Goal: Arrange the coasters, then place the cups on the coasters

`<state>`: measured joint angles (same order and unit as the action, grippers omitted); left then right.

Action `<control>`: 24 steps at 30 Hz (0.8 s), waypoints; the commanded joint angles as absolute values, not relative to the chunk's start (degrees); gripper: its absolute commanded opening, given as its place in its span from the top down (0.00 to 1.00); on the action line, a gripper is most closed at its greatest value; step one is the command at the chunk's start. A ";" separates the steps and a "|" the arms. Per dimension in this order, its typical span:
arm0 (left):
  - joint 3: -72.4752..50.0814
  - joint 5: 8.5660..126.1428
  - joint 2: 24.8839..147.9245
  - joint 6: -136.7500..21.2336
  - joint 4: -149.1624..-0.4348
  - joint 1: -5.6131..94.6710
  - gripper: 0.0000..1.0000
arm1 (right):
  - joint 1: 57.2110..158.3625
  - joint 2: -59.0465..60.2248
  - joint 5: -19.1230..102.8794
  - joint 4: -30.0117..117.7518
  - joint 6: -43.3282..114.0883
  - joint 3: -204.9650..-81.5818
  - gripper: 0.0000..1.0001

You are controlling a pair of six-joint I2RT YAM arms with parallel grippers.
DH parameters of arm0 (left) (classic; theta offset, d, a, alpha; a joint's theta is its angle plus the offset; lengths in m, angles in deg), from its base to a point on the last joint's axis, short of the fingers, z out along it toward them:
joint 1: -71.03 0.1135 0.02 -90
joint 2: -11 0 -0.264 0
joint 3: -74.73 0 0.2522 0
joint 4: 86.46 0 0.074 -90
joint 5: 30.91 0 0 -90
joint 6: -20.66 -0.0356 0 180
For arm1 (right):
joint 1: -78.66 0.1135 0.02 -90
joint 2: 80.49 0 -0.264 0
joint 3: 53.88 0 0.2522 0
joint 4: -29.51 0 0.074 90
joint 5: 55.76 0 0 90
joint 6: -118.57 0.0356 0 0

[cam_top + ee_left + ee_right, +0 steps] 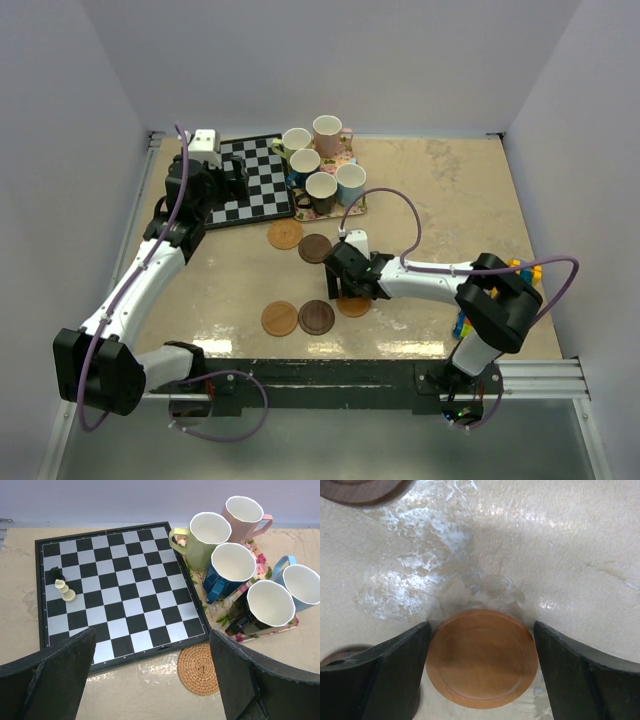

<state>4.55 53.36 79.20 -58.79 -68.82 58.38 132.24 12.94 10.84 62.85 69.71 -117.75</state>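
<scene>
The right end effector [346, 291] hangs low over the worktop [450, 200] with its jaws spread wide. An orange-brown coaster [481, 657] lies flat between them, a finger just beside its rim on each side.

In the top view, a dark brown coaster [316, 317] and a second orange-brown coaster [280, 318] lie side by side, almost touching, at this end effector's 8 o'clock. At its 11 o'clock lies another dark coaster [315, 247], and a third orange-brown coaster [285, 234] sits just beside that one, at its 10 o'clock.

The left end effector [152, 680] hovers over the near edge of a chessboard [120, 580], jaws spread wide and empty. A white chess piece [64, 591] and a black chess piece [55, 573] stand close together near the board's left side.

At this end effector's 3 o'clock in the top view, a floral tray [291, 623] carries all five cups, none on a coaster. They are the yellow-green cup [209, 532], pink cup [243, 510], dark blue cup [232, 562], black cup [270, 602] and light blue cup [302, 582].
</scene>
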 commanded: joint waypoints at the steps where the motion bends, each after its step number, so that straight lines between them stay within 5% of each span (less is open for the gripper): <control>1: 4.55 53.82 77.71 -57.82 -71.73 57.85 0.00 | 132.36 10.13 10.51 68.67 71.37 -118.17 0.11; 10: 4.55 53.47 77.88 -58.00 -71.73 57.76 0.00 | 131.92 7.13 9.19 66.75 68.47 -123.53 0.09; 24: 4.55 53.03 78.15 -58.18 -71.73 57.67 0.00 | 126.12 11.62 10.95 60.15 66.01 -121.08 0.60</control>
<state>4.61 53.31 79.20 -58.81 -68.82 58.08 127.17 12.21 11.25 62.78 66.37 -122.25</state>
